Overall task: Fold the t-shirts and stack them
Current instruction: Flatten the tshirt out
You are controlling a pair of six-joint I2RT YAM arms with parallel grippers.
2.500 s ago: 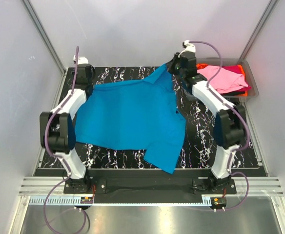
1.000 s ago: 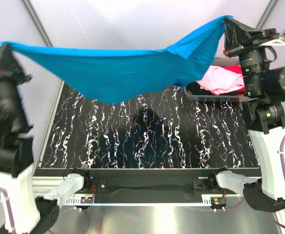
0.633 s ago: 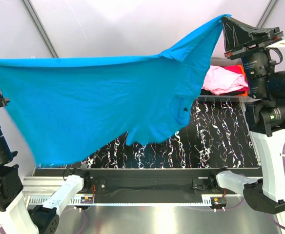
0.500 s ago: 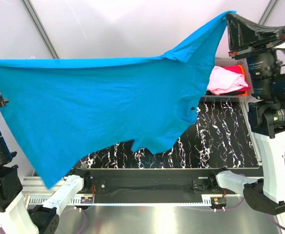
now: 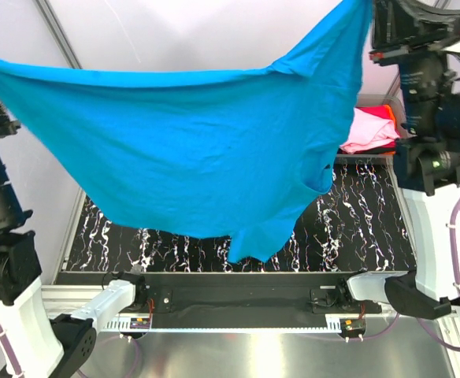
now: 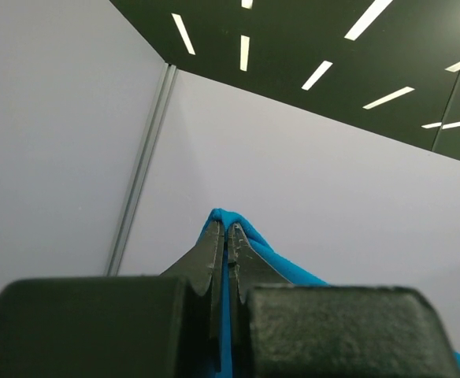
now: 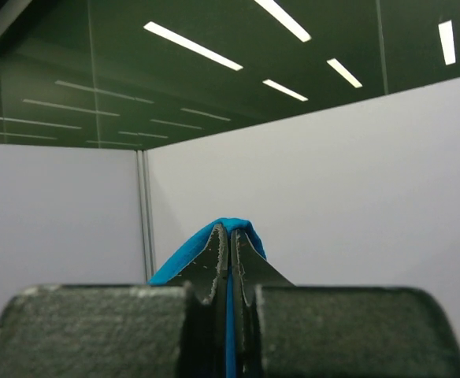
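Overhead view: the turquoise t-shirt [image 5: 206, 157] is hanging spread in the air above the marbled black table [image 5: 356, 228]. It is stretching from 10 o'clock to 1 o'clock, with its lowest corner sagging toward 6 o'clock. The left gripper [image 6: 224, 230] and the right gripper [image 7: 230, 230] are each pinching a fold of its edge, fingers pressed together on the cloth. A pink t-shirt [image 5: 369, 130] is lying at 2 o'clock.

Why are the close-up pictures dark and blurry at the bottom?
Left wrist view: the left gripper has its body close to the lens, dark and soft; right wrist view: likewise the right gripper; top view: evenly lit, turquoise t-shirt fairly crisp.
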